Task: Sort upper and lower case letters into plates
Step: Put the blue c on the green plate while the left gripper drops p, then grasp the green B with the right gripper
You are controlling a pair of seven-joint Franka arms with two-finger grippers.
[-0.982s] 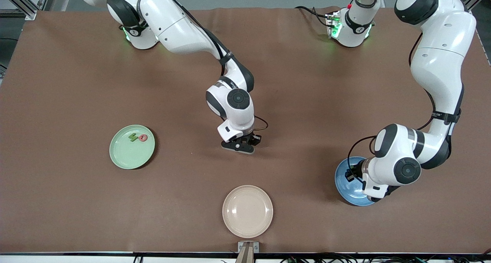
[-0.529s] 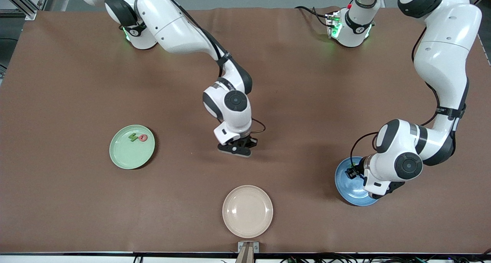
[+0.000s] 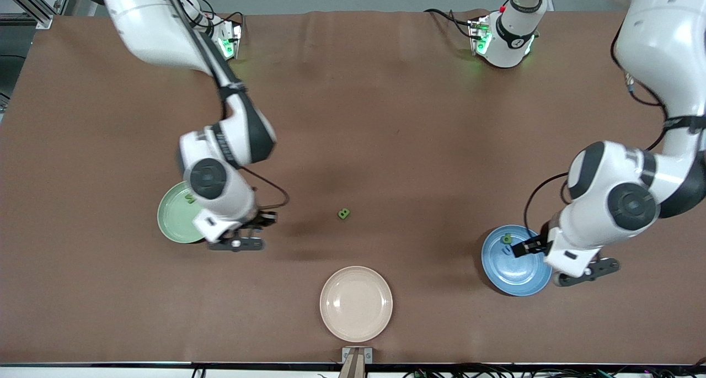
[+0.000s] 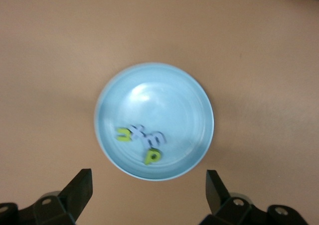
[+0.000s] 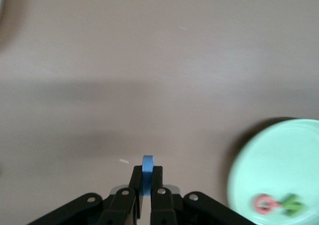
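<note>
Letters are mostly sorted by the look of it, so I'd call this well past halfway. The glossy medium blue round plate (image 4: 153, 120), at the left arm's end of the table, has a small cluster of chunky flat letter pieces (image 4: 142, 141) in it: two yellow-green ones and a couple of pale bluish ones that are too blurry to read. The left gripper (image 4: 148, 195) hovers over that plate's rim with its jaws spread wide and nothing between them. At the other end, the pale mint green shallow plate (image 5: 279, 160) holds a red-pink ring-shaped letter (image 5: 264, 203) touching a green one (image 5: 291, 204). The right gripper (image 5: 146, 190) is over bare cloth just beside that plate, jaws pinched on a thin blue letter piece (image 5: 147, 172) held edge-on. One small green blocky letter (image 3: 343, 213) sits alone on the matte brown tablecloth (image 3: 386, 118), between the two plates. The smooth cream-beige plate (image 3: 356, 303), nearest the front camera, holds nothing.
</note>
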